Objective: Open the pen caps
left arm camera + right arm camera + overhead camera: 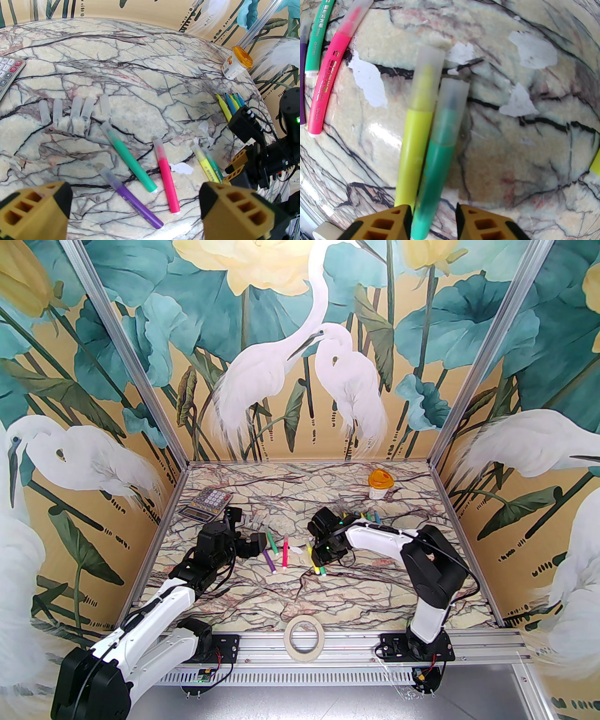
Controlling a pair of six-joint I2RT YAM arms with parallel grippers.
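Right gripper [433,207] low over the marble table [534,140], fingers partly spread on either side of a green pen [438,159], a gap at the 3 o'clock finger, no pinch. Clear cap [452,105] on that pen, beyond the fingertips toward 12 o'clock. Capped yellow pen [414,145] touching it at 9 o'clock. Left gripper [134,187] with fingers spread wide, nothing held; capped purple pen [126,193] below between them, 5 loose caps [75,107] in a row toward 11 o'clock.
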